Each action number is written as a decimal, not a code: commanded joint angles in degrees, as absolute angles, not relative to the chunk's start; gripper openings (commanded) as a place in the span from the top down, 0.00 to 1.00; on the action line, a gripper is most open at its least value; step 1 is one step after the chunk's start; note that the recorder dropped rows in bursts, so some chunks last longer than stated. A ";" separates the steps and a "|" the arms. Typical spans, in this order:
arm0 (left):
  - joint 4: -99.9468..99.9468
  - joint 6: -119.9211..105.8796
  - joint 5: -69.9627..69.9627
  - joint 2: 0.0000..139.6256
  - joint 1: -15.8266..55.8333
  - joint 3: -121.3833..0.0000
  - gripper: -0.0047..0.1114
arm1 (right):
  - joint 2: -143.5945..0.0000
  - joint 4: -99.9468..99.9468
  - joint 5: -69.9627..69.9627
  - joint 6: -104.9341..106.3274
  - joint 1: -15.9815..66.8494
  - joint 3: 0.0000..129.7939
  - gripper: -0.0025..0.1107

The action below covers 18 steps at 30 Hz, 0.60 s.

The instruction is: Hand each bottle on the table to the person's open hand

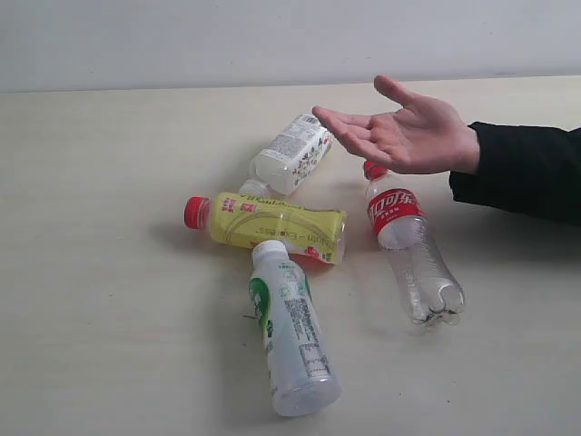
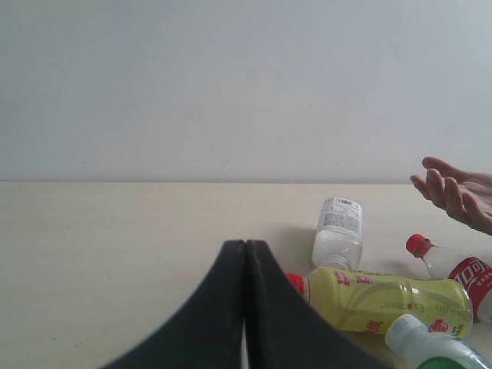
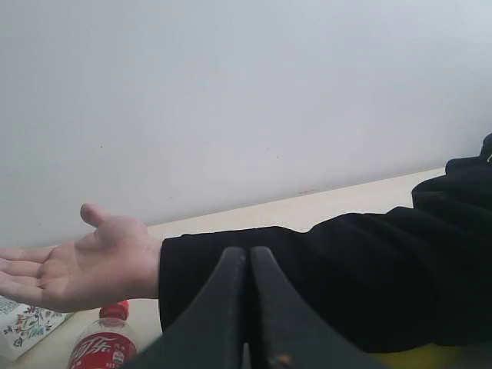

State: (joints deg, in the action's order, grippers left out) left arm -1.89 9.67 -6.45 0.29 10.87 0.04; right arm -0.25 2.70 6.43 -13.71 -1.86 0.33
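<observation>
Several bottles lie on the table [image 1: 109, 182]: a clear one with a red label and cap [image 1: 413, 247], a yellow one with a red cap [image 1: 272, 225], a whitish one behind it [image 1: 292, 153], and a whitish one with a green label at the front [image 1: 290, 327]. The person's open hand [image 1: 404, 132] hovers palm up above the red-capped clear bottle, black sleeve [image 1: 526, 173] behind it. My left gripper [image 2: 246, 244] is shut and empty, short of the yellow bottle [image 2: 384, 298]. My right gripper [image 3: 247, 250] is shut and empty, in front of the sleeve [image 3: 346, 269]. Neither gripper shows in the exterior view.
A plain white wall [image 1: 272, 41] runs behind the table's far edge. The person's forearm stretches in from the right over the tabletop. Bare tabletop spreads to the left of the bottle cluster.
</observation>
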 commanded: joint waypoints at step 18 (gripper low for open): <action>-2.14 9.57 -5.93 0.00 10.58 0.00 0.96 | 0.00 -10.58 -13.73 -25.70 -1.68 0.00 0.97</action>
